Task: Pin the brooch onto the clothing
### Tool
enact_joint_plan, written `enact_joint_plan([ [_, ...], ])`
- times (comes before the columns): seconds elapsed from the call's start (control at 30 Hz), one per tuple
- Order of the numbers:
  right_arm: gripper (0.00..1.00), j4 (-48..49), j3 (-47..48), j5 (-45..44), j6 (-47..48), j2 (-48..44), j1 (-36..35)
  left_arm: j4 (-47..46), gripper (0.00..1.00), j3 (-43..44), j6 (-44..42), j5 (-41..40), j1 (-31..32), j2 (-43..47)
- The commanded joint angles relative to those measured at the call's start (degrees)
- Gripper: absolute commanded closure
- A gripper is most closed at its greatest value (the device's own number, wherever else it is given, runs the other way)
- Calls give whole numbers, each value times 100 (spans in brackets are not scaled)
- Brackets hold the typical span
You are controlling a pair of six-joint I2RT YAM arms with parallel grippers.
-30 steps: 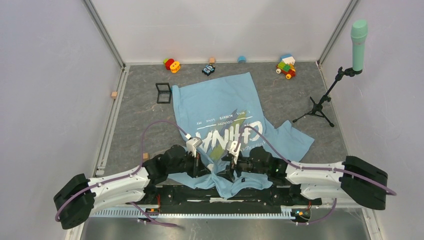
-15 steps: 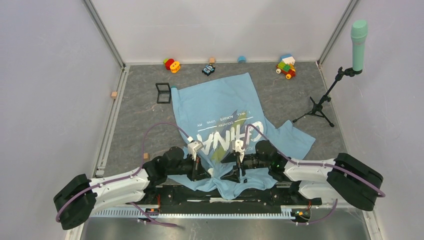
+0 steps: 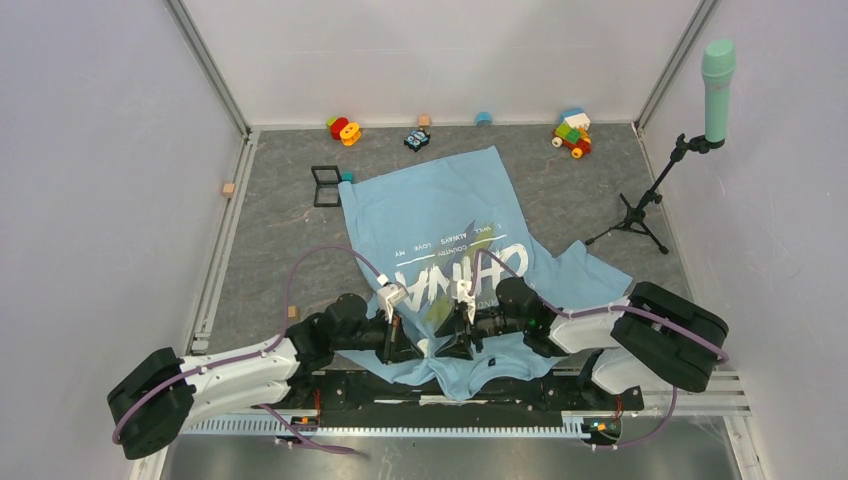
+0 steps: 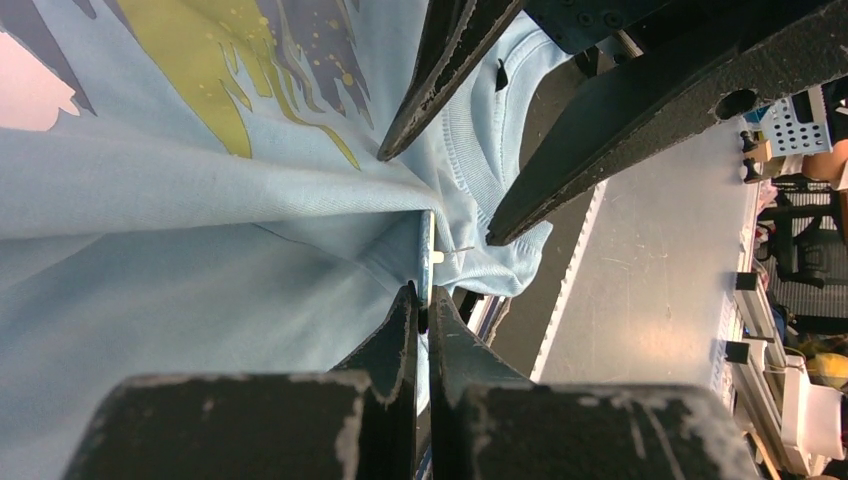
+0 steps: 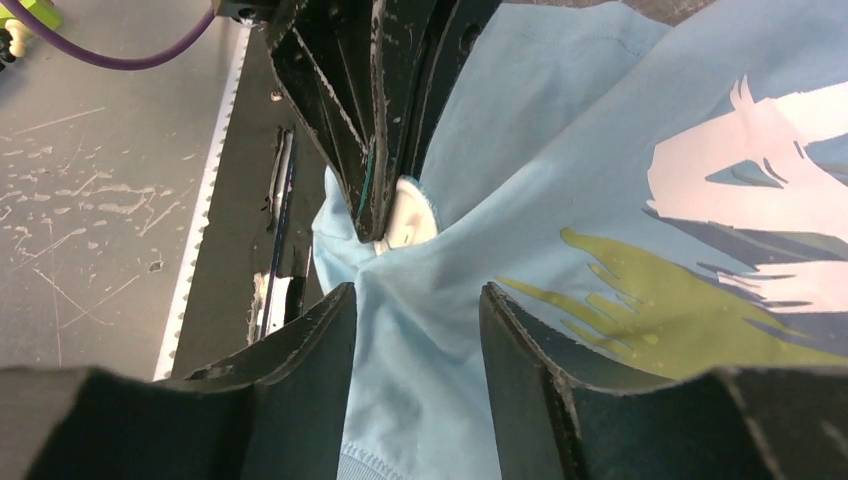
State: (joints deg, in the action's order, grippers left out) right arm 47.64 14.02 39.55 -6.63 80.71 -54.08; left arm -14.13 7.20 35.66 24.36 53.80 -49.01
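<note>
The light blue "CHINA" T-shirt point(image 3: 440, 215) lies spread on the grey mat, its neckline bunched up between my two grippers. My left gripper point(image 3: 408, 346) is shut on the brooch point(image 4: 428, 245). In the left wrist view the brooch shows edge-on as a thin disc, with its pin pointing right and fabric point(image 4: 150, 210) pressed against its left side. In the right wrist view the brooch point(image 5: 410, 222) is a pale round disc between the left fingers point(image 5: 365, 150). My right gripper point(image 5: 415, 305) is open, its jaws straddling a raised fold of shirt point(image 5: 600, 170) just short of the brooch.
A black square frame box point(image 3: 326, 186) lies by the shirt's far left corner. Coloured toy blocks point(image 3: 343, 129) point(image 3: 572, 132) and a small toy point(image 3: 417, 139) line the back wall. A microphone stand point(image 3: 650, 200) stands at the right. A wooden cube point(image 3: 228, 189) sits at the left.
My right arm has kept its open gripper close to the left gripper. The left gripper has stayed in place, still shut on the brooch.
</note>
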Motion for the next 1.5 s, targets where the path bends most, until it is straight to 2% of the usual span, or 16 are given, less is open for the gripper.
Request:
enact_joint_plan([
  [0.0, 48, 446, 346, 242, -14, 208, 21, -362, 98, -60, -258, 266, -10, -1],
  [0.73, 73, 747, 611, 702, -283, 944, 12, -595, 98, -35, -196, 464, -14, -142],
  [1.13, 76, 729, 697, 580, -319, 1105, -107, -679, 98, 9, -172, 492, -12, -248],
  [1.47, 70, 780, 593, 727, -294, 1048, -195, -705, 98, -34, -165, 502, -10, -166],
])
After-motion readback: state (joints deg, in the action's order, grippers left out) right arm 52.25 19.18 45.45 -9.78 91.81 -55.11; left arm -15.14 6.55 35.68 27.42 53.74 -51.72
